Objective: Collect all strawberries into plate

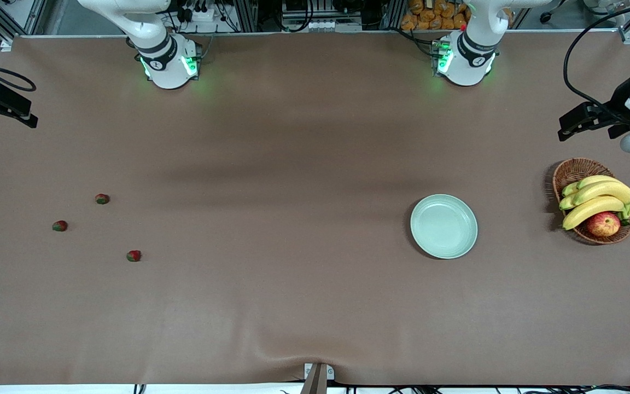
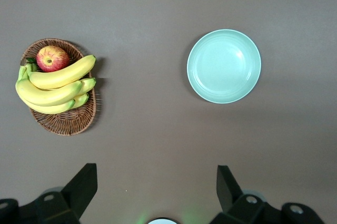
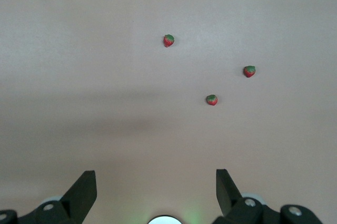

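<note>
The worktop (image 1: 304,219) carried three strawberries toward the right arm's end and the plate (image 1: 444,226) toward the left arm's end. The first strawberry (image 1: 102,198) lay farthest from the front camera, the second strawberry (image 1: 59,225) lay closest to the worktop's edge at the right arm's end, and the third strawberry (image 1: 134,255) lay nearest to the front camera. All three were apart from one another, each resting directly on the bare worktop, well apart from the plate. The plate, a pale mint-green round dish with a raised rim, lay flat and held nothing. A wicker basket (image 1: 573,171) stood near the worktop's edge at the left arm's end, well apart from the plate, and contained a bunch of bananas (image 1: 596,200) and an apple (image 1: 603,224); the apple lay at the part of the basket nearest to the front camera. The left pincer (image 2: 157,188) was raised above the worktop, with its fingers spread and nothing between them; its wrist view looked down on the plate and the basket. The right pincer (image 3: 156,188) was likewise raised above the worktop with its fingers spread and empty; its wrist view looked down on the three strawberries. Neither pincer touched any object.
</note>
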You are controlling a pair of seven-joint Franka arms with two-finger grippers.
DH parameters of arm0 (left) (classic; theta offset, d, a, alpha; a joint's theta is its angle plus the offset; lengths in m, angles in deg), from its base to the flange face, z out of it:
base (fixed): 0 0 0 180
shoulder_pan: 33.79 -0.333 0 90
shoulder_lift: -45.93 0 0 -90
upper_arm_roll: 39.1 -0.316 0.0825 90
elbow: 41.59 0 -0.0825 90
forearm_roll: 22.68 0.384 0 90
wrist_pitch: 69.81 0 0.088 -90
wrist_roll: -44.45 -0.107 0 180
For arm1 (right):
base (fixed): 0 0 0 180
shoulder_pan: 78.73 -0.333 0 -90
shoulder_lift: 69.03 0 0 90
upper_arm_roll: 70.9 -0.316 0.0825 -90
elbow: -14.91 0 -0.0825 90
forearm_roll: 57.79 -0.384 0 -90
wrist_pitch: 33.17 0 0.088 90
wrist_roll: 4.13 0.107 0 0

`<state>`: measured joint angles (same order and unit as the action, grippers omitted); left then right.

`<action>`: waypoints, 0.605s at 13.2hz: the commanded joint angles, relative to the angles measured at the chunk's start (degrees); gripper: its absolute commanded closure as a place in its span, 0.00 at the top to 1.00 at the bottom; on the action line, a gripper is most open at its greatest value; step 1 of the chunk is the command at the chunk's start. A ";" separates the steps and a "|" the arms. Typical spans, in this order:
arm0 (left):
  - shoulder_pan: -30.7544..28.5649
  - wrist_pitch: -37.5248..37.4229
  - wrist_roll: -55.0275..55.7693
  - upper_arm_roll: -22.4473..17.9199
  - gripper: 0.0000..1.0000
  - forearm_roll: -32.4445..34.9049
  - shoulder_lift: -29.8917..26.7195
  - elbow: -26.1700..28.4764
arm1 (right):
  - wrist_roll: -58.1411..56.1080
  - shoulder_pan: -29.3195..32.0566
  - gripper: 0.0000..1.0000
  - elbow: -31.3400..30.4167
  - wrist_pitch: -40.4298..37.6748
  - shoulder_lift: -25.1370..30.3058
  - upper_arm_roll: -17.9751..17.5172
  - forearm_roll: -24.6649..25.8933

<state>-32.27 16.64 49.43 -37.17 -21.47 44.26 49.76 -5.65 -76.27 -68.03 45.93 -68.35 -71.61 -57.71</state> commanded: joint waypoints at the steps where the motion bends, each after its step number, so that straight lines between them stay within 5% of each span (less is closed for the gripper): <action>1: -0.03 -0.41 -1.28 -0.08 1.00 0.20 -0.09 -0.82 | 0.12 0.35 1.00 1.12 -0.71 -0.76 -0.08 0.18; 8: -0.03 -0.41 -1.28 0.01 1.00 -0.06 -0.09 -0.91 | 0.03 0.70 1.00 0.86 0.79 -1.73 -0.08 0.88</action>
<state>-32.21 16.64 49.34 -37.14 -21.48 44.26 49.69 -5.65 -76.15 -68.05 46.80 -69.67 -71.40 -57.60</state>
